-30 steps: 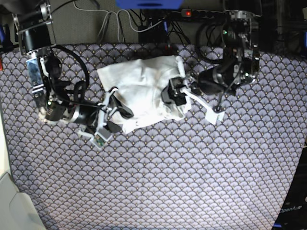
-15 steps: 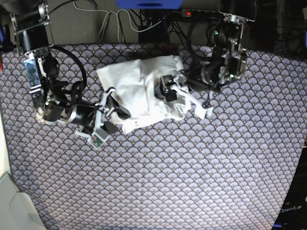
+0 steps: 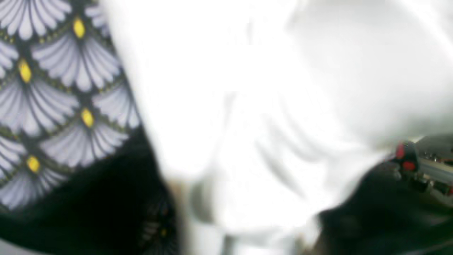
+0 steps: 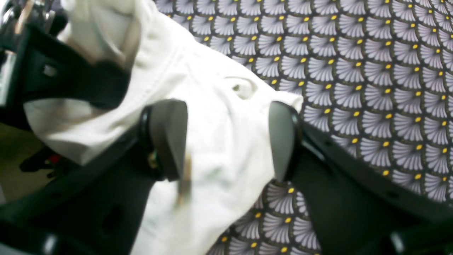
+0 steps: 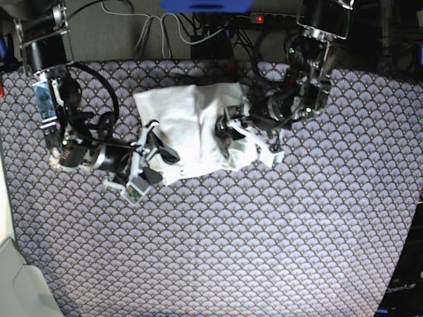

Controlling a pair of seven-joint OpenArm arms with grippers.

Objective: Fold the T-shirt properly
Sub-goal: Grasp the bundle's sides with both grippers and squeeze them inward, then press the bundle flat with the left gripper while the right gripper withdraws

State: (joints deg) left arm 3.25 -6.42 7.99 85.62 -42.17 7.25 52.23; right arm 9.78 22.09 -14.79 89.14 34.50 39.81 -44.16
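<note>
The white T-shirt (image 5: pixel 188 125) lies bunched and partly folded on the patterned cloth, toward the back middle. My left gripper (image 5: pixel 228 129) is pressed into the shirt's right edge, where the fabric is gathered. In the left wrist view the T-shirt (image 3: pixel 247 88) fills the blurred frame, and the jaws cannot be made out. My right gripper (image 5: pixel 155 146) sits at the shirt's lower left corner. Its fingers (image 4: pixel 170 138) stand wide apart in the right wrist view, straddling a hemmed fold of the T-shirt (image 4: pixel 219 99) without pinching it.
The fan-patterned tablecloth (image 5: pixel 264 231) covers the whole work surface. Cables and a power strip (image 5: pixel 271 18) run along the back edge. A pale surface (image 5: pixel 16 284) borders the table at the lower left.
My left arm has moved left and down, and the shirt looks about as wide as before. My right arm has barely shifted.
</note>
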